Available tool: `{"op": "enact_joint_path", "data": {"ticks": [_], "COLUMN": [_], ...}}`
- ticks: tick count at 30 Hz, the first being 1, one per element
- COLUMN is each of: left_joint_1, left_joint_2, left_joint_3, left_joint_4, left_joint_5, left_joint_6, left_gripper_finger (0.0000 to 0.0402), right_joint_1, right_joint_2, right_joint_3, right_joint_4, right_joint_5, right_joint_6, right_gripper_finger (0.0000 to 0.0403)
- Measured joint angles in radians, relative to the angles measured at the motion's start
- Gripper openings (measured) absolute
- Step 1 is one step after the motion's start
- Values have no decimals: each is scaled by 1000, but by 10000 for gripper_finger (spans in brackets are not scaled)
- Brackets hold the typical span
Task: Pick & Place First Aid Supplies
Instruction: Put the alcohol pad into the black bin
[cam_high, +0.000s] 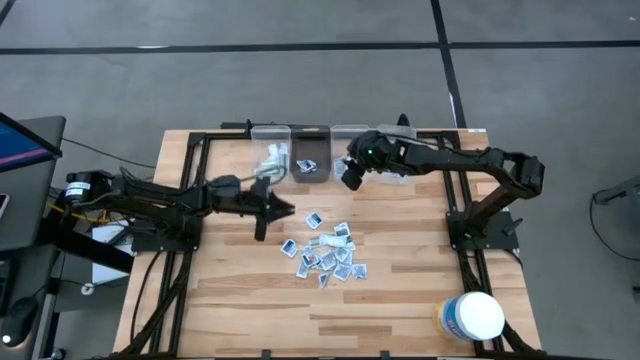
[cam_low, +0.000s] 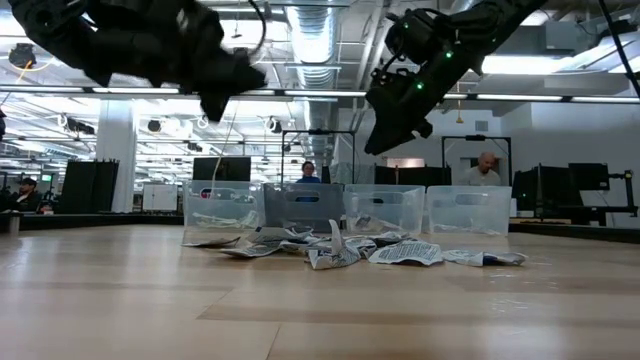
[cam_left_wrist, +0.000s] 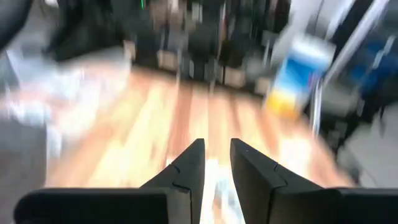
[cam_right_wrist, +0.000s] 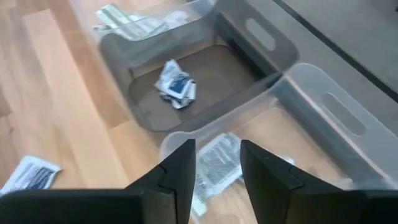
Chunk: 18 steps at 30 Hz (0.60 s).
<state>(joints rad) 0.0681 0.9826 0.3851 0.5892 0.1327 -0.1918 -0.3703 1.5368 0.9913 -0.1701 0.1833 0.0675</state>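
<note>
While both arms hang above the table, the high view lists a loose pile of packets (cam_high: 328, 252) mid-table, three clear bins (cam_high: 331, 140) and a dark grey one along the far edge, and a white tub (cam_high: 473, 316) near the right corner.

Low view: left gripper (cam_low: 222, 88) and right gripper (cam_low: 388, 128), both raised.

Left wrist: fingers slightly parted, nothing visibly held.

Right wrist: right gripper (cam_right_wrist: 215, 167) parted, empty, over a bin rim with a printed packet (cam_right_wrist: 219, 159) below.

Risk: a packet released over that rim could fall outside the bin.
</note>
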Motion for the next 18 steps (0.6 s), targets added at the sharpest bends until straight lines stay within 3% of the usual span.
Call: {"op": "enact_joint_path", "data": {"ticks": [5,8,13,18], "left_joint_1": [-68,-120,-212,-287], "left_joint_2": [0,7,71,187], "left_joint_3": [0,0,0,0], "left_joint_4": [-244,-328,-338,-326], "left_joint_5": [-30,-101,-211,-242], "left_joint_6": [83,138,184,187], "left_gripper_finger": [77,77,77,77], "right_joint_1": [45,69,97,102], "right_joint_2": [0,0,0,0], "right_joint_3": [0,0,0,0], "right_joint_4": [0,-1,-2,-4], "right_joint_5": [2,2,1,2], "right_joint_6": [-47,-74,-102,-105], "right_gripper_finger": [120,120,120,120]}}
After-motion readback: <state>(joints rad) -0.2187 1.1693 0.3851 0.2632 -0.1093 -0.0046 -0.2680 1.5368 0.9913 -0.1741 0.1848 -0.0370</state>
